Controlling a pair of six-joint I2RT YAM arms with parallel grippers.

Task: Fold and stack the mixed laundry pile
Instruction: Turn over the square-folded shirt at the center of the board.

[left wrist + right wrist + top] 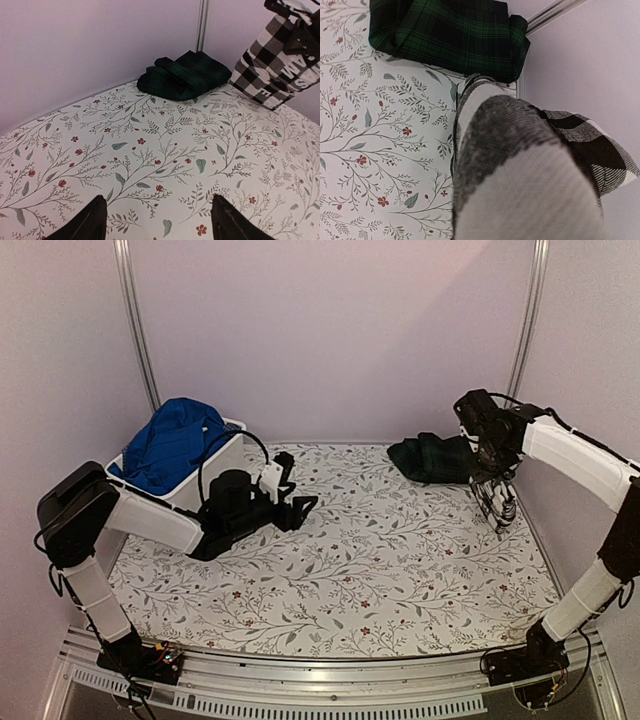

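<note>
- While your right gripper (489, 472) clamps shut on the black-and-white checked shirt (497, 502), the cloth hangs near the right wall; whether its hem touches the table (380, 570) cannot be told.
- Your left gripper (297, 488) hovers low over the floral cover, left of centre, jaws spread wide and grasping nothing.
- You see the dark tartan garment (435, 458) lying folded at the far right by the back wall, just beside the hanging shirt.
- Heaped in the white tub (215, 475) at far left sits the bright blue garment (175, 443).
</note>
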